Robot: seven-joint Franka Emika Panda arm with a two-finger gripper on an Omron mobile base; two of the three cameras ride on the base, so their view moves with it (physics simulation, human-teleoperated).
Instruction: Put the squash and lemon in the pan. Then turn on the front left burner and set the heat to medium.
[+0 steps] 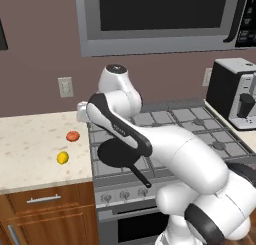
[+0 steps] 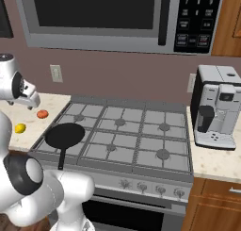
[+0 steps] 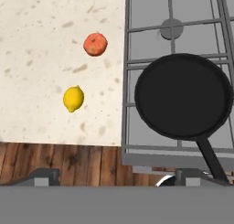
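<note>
Counter [image 3: 36, 45] holds one squash [image 3: 95, 44], one lemon [image 3: 73, 98]; hand is open.

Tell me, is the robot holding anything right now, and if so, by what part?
Nothing is held. The squash and lemon lie on the counter, and the pan sits empty on the stove.

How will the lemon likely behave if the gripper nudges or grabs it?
The lemon looks rounded and lies free on the flat counter, so a nudge would probably roll it. Its curved sides may slip between fingers unless gripped across the middle.
</note>
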